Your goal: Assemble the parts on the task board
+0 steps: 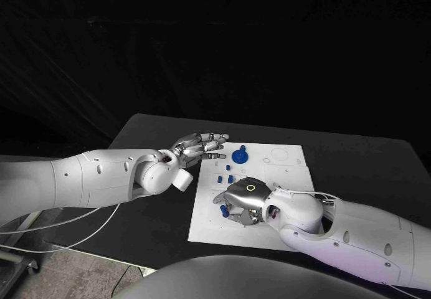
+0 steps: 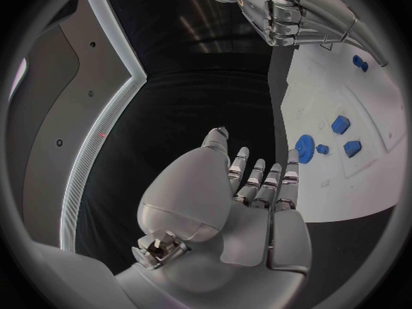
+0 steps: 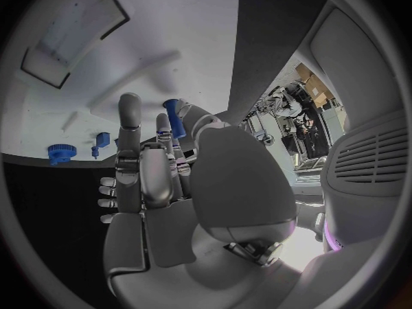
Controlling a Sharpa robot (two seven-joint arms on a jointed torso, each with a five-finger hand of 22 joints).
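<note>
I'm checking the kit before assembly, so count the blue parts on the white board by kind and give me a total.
Blue gear: 1
Small blue pieces lying loose beside the gear: 3
Blue peg in the fingers of the right hand: 1
Total: 5 blue parts in sight; that hand may hide more.

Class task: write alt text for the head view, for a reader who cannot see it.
A right hand hovers above a white task board, over a blue part. The left hand hovers open at the board's far left edge, near a blue gear.
</note>
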